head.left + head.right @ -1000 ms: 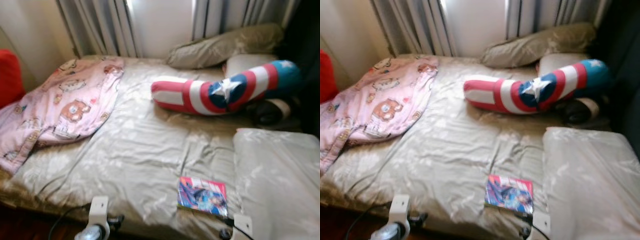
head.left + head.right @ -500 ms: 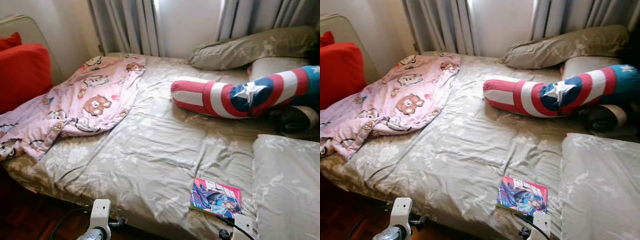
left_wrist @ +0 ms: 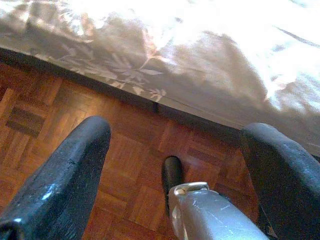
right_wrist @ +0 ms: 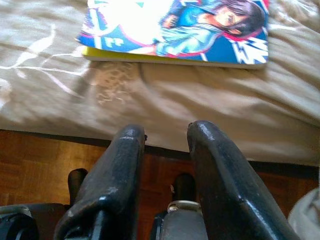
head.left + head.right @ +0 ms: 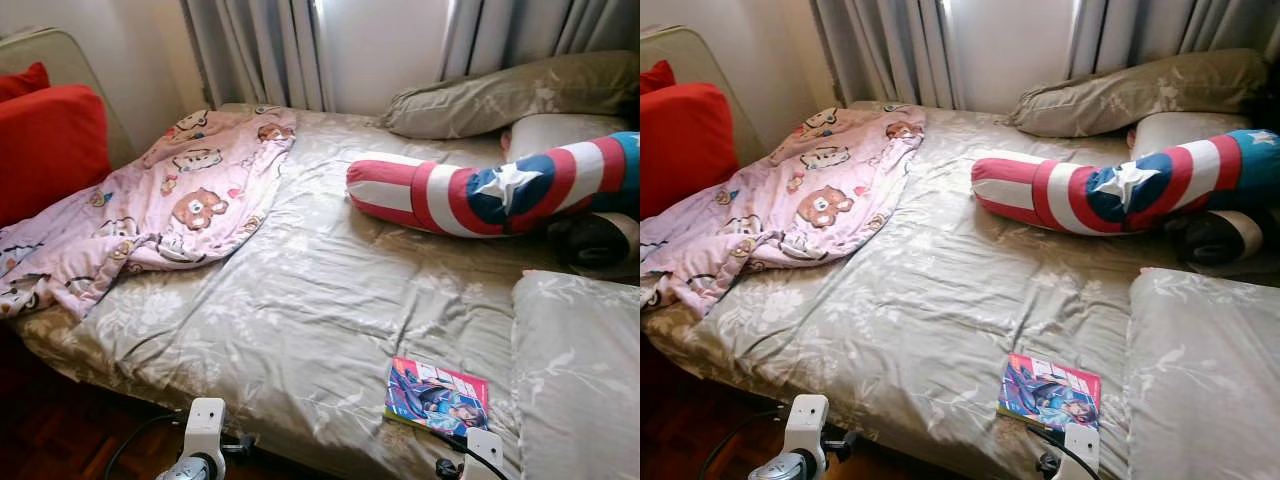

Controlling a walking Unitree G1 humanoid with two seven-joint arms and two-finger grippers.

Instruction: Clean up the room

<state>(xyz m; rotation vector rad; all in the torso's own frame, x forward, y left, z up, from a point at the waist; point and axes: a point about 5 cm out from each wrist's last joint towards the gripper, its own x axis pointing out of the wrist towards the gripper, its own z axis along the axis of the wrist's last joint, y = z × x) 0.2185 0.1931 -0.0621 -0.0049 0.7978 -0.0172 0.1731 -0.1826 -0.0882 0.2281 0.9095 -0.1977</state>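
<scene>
Left eye view: the comic book (image 5: pixel 437 395) lies flat at the near right edge of the bed (image 5: pixel 300 300), its long axis running left to right along that edge. The right arm's wrist sits just beside its near right corner, so the right arm is plainly the nearer one; the left arm hangs well off to the left, below the bed edge. A pink blanket (image 5: pixel 150 215) lies crumpled at the far left, and a striped star bolster (image 5: pixel 480 195) far right.

Left wrist view: the left gripper (image 3: pixel 175 165) hangs with fingers spread wide over the wooden floor (image 3: pixel 45 115).

Right wrist view: the right gripper (image 4: pixel 165 145), fingers narrowed to a slim gap and empty, points at the book's near long edge, just beyond the tips.
</scene>
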